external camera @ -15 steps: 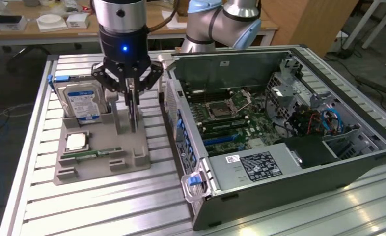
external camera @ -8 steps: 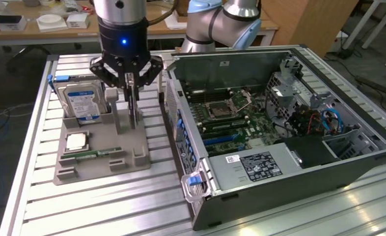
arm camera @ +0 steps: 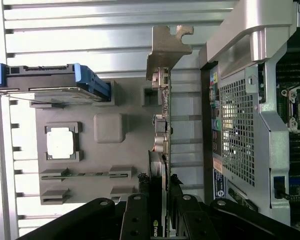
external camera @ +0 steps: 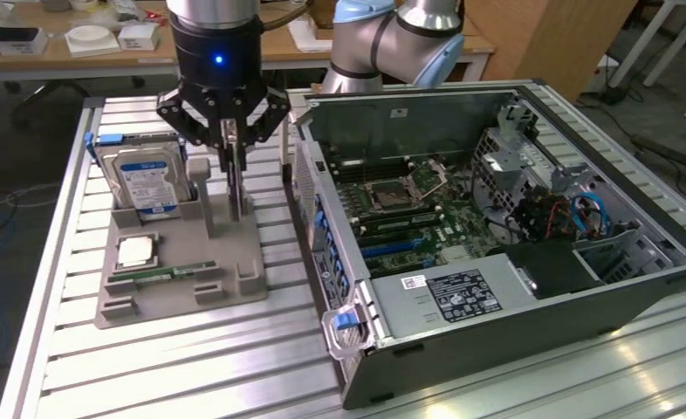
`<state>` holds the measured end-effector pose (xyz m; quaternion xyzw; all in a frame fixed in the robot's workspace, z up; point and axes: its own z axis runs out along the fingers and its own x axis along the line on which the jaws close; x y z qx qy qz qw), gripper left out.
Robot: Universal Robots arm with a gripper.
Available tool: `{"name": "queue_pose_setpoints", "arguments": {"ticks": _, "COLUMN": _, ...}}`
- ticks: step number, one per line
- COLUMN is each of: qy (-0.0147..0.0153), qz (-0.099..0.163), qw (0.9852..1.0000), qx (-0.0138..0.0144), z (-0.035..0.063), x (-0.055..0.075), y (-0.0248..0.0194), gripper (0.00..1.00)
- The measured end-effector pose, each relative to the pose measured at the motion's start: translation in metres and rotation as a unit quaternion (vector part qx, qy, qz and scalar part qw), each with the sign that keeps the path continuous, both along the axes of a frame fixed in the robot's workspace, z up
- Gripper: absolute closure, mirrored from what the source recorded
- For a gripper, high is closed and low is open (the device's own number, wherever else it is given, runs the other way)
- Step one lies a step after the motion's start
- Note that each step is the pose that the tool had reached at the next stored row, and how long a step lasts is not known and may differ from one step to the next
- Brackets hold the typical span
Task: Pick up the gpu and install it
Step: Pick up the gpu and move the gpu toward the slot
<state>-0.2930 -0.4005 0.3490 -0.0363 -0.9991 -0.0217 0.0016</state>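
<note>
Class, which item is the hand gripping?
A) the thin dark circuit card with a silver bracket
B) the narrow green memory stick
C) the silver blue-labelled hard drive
A: the hand is closed on the thin dark circuit card with a silver bracket, upright over the grey plastic tray.

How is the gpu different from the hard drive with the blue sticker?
The gpu is a thin dark board; the hard drive is a thicker silver box with a blue label. The gripper is clamped on the gpu, while the hard drive stands untouched. Only the hard drive stands on edge in the grey holder.
</note>
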Motion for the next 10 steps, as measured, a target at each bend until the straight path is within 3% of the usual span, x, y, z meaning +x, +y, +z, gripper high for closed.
{"name": "queue_pose_setpoints", "arguments": {"ticks": 10, "qy": 0.0, "qz": 0.013, "qw": 0.9999, "qx": 0.0007, "z": 0.0068, "x": 0.0, "y": 0.0, "gripper": 0.74}}
